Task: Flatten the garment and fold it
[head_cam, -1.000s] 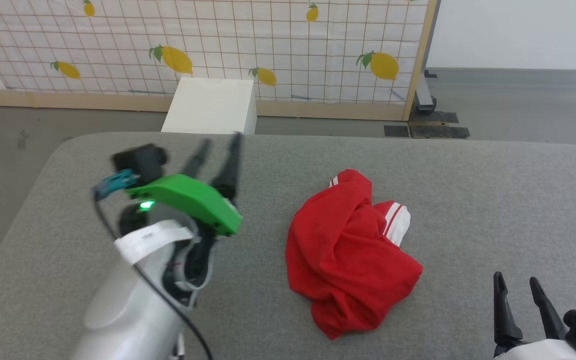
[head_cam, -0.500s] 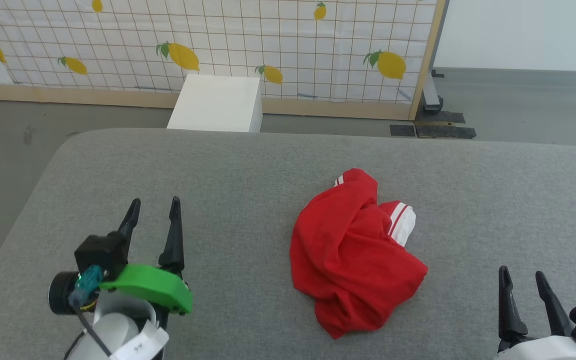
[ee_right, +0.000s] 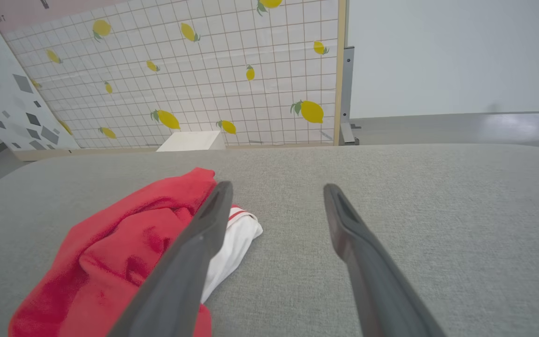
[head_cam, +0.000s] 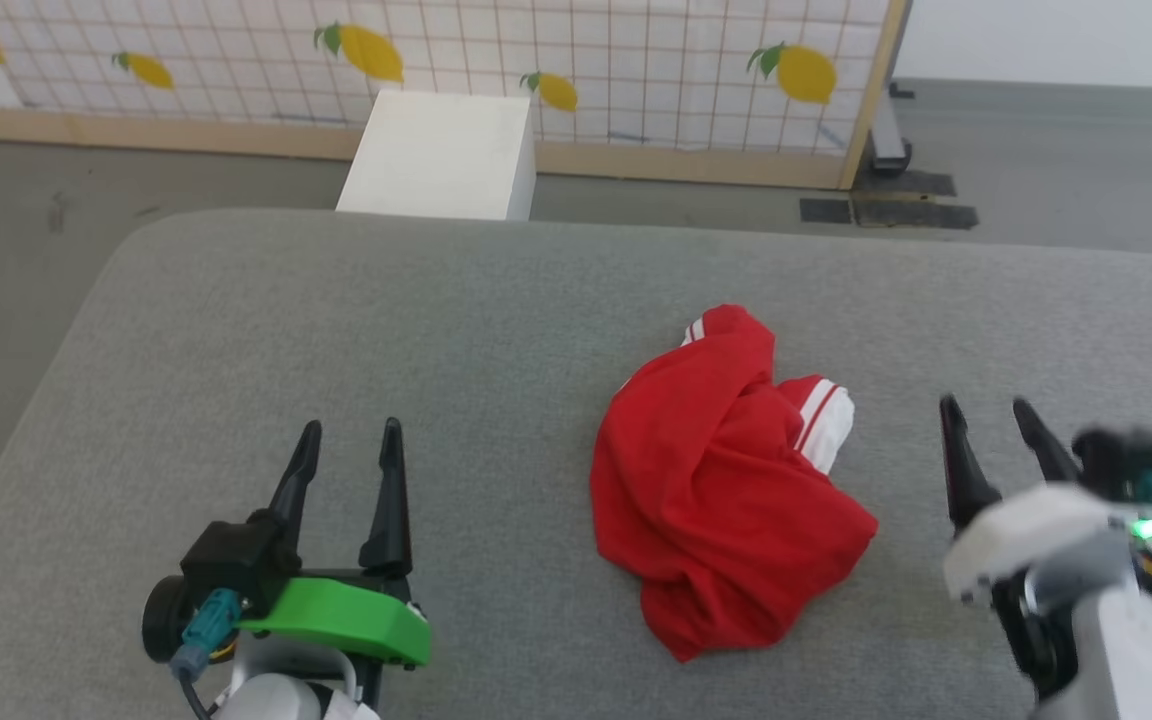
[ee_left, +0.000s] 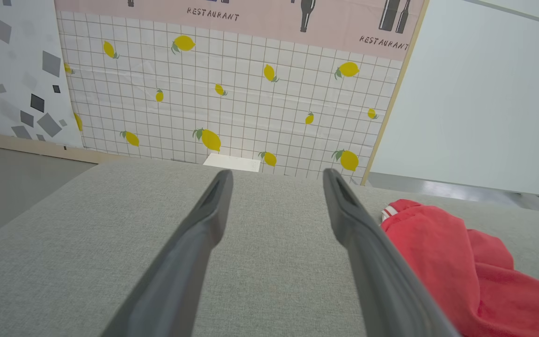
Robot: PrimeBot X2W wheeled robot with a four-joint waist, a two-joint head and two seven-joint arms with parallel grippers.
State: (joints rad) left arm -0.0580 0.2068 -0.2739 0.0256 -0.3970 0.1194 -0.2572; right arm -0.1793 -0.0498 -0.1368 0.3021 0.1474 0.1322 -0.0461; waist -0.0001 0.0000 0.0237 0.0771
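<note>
**Crumpled jersey lies between two open grippers**

The garment [head_cam: 726, 500], red with one white sleeve end showing, lies bunched in a heap right of centre on the grey fabric tabletop [head_cam: 436, 320]. The right gripper [head_cam: 985, 402] is near its right edge, jaws spread and empty. The left gripper [head_cam: 351, 425] is well apart to the left, jaws likewise spread. Beyond the tabletop stand a white box [head_cam: 441, 150] and a lemon-print screen [head_cam: 636, 70].

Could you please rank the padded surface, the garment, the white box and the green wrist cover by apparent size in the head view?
1. padded surface
2. garment
3. white box, though it stands farther from the camera, so its look understates it
4. green wrist cover, smallest even though nearest the camera
</note>
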